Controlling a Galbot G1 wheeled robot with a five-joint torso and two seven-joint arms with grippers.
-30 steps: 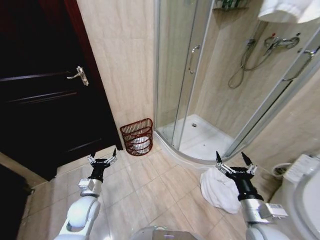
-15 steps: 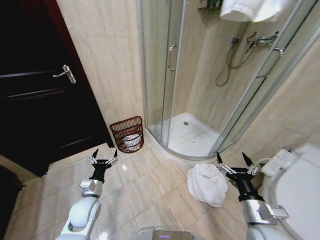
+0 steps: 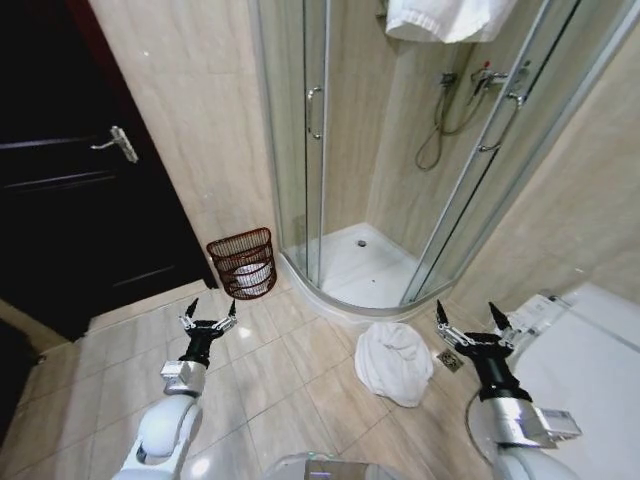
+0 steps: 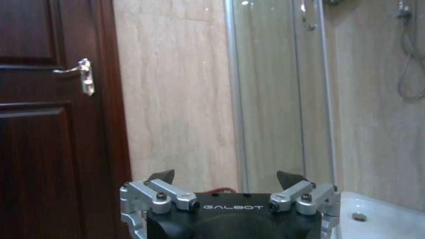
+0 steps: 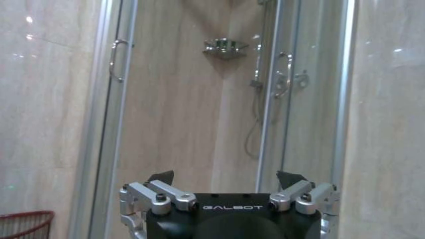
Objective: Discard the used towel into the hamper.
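A crumpled white towel [image 3: 392, 360] lies on the tiled floor in front of the shower cabin. The hamper [image 3: 242, 263], a small round red-brown wicker basket with something white inside, stands against the wall between the dark door and the shower; its rim [image 5: 27, 217] also shows in the right wrist view. My right gripper [image 3: 467, 319] hangs open just right of the towel, above the floor. My left gripper [image 3: 209, 313] is open too, held over the floor a short way in front of the hamper. Both hold nothing.
A curved glass shower cabin [image 3: 320, 150] with a white tray [image 3: 365, 265] fills the corner. A dark wooden door [image 3: 70, 200] with a metal handle [image 3: 115, 142] is at the left. A white toilet [image 3: 590, 370] stands at the right. Another white towel [image 3: 445, 15] hangs over the shower top.
The whole head view has shifted leftward, so the camera has turned to the right. The towel, hamper and door sit farther left in the picture. Both grippers stay open.
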